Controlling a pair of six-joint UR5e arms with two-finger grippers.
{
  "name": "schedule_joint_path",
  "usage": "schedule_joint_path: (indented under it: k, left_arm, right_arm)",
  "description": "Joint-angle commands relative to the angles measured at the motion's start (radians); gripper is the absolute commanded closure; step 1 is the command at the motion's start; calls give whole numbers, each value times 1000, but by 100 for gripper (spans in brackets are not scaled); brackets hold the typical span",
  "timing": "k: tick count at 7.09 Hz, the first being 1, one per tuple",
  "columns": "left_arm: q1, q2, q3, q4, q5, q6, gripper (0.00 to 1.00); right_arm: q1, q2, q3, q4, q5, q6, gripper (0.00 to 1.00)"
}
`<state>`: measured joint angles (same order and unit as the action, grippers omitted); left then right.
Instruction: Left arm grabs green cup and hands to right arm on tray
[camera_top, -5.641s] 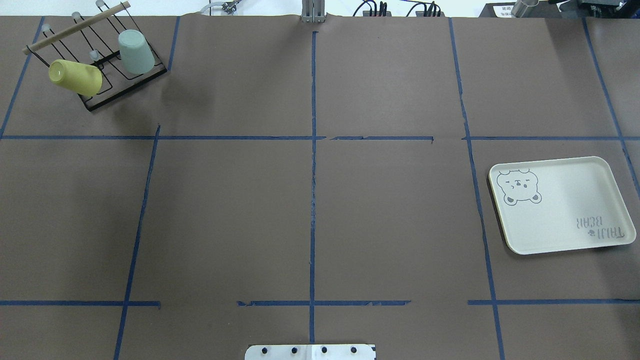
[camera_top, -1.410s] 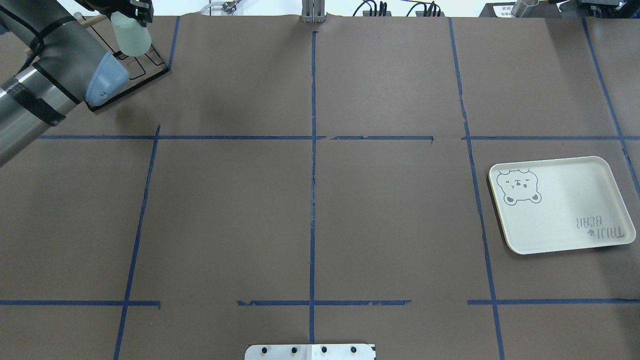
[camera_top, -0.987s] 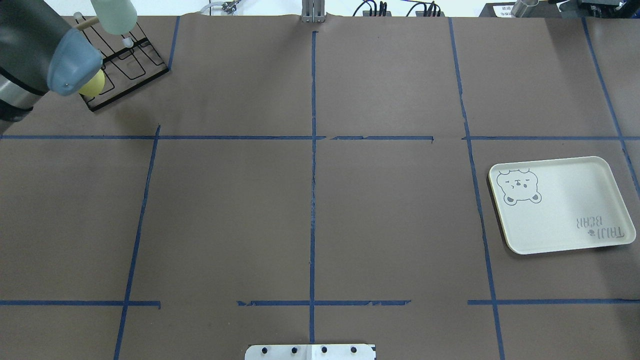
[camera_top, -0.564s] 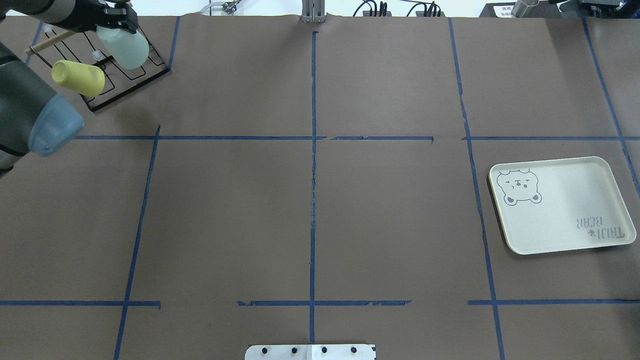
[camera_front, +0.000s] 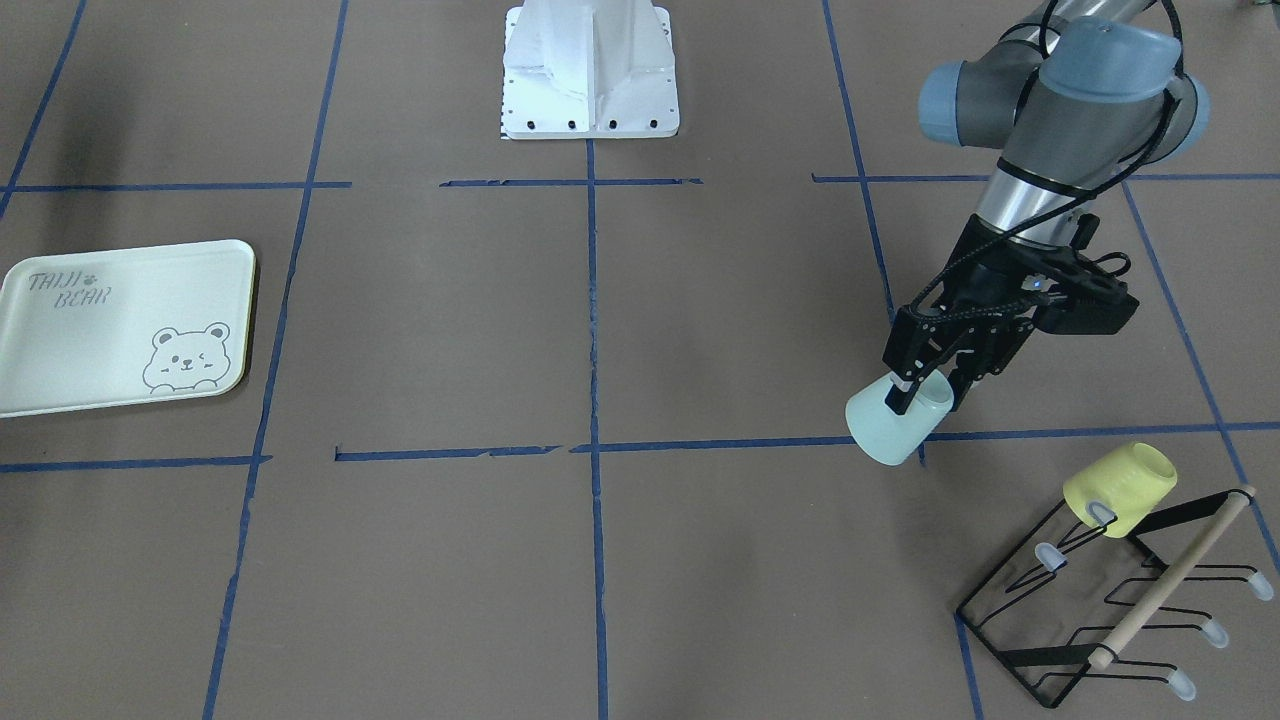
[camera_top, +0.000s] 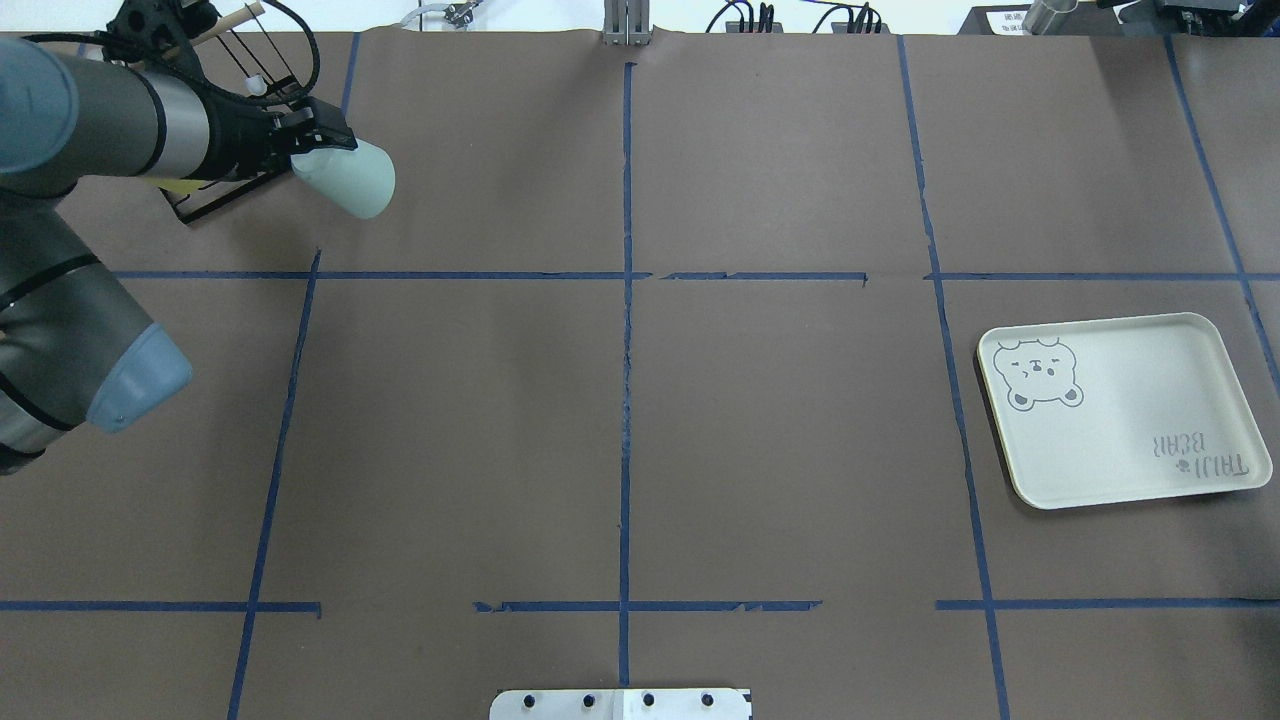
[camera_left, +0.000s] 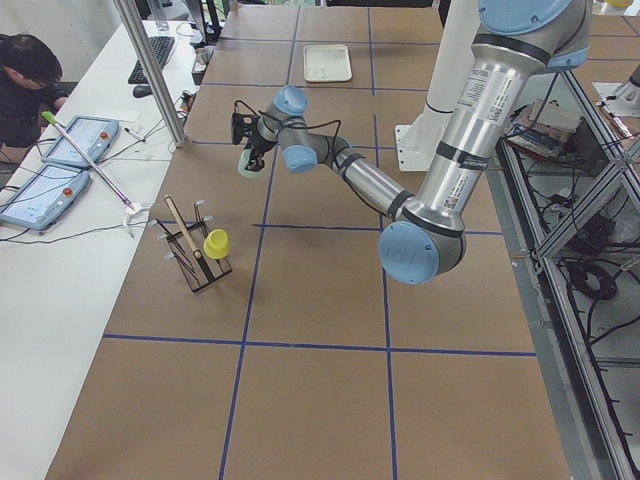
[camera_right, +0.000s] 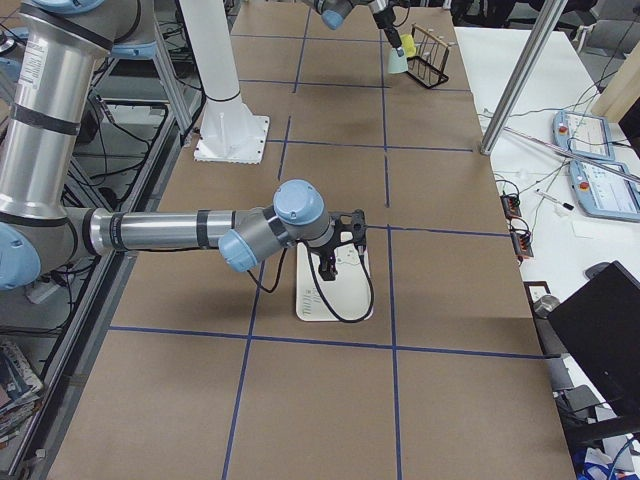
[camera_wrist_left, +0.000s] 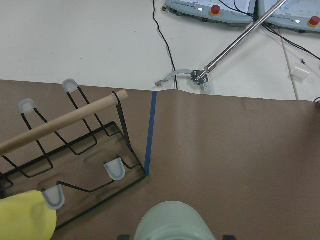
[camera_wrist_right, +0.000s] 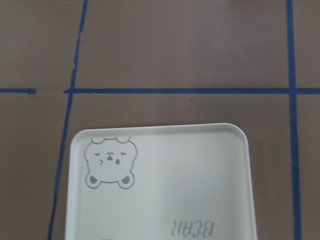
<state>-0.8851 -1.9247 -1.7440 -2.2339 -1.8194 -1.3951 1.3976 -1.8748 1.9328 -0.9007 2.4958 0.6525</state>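
My left gripper (camera_front: 925, 385) is shut on the pale green cup (camera_front: 893, 425) and holds it tilted above the table, just off the black wire rack (camera_front: 1100, 600). In the overhead view the cup (camera_top: 350, 178) sticks out to the right of the left gripper (camera_top: 310, 145). Its base fills the bottom of the left wrist view (camera_wrist_left: 172, 222). The cream tray (camera_top: 1150, 400) with the bear drawing lies bare at the far right. The right gripper (camera_right: 328, 265) hangs over the tray (camera_right: 345, 300) and shows only in the exterior right view, and it is open. The right wrist view looks down on the tray (camera_wrist_right: 190, 175).
A yellow cup (camera_front: 1120, 487) hangs on a peg of the rack, which has a wooden rod (camera_front: 1170, 580) as its handle. Blue tape lines cross the brown table. The robot's white base (camera_front: 590, 70) stands at the table's near edge. An operator (camera_left: 30, 80) sits beyond the far side.
The left arm came in and closed its gripper on the green cup. It lifted the cup off the rack and carried it right, toward the table's middle. The yellow cup stayed on the rack.
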Motion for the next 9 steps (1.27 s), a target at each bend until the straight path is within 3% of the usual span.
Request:
schedule_joint_path:
  k: [1, 3, 4, 6, 7, 9]
  left_arm:
    - [85, 30, -3, -220, 2, -265, 68]
    - [156, 29, -8, -396, 3, -448, 68]
    - [182, 24, -8, -480, 2, -544, 68]
    - [213, 16, -8, -663, 2, -717, 68]
    - [260, 15, -5, -734, 2, -749, 68]
    - [301, 4, -11, -847, 2, -792, 68]
  right_arm:
    - [-136, 69, 0, 338, -8, 478, 0]
    - [-330, 153, 0, 576, -156, 776, 0]
    - [-426, 202, 2, 626, -211, 847, 0]
    - [-479, 325, 2, 682, -221, 1013, 0]
    - [-526, 363, 0, 733, -273, 1054, 0]
    - [-694, 431, -2, 854, -499, 1162, 0]
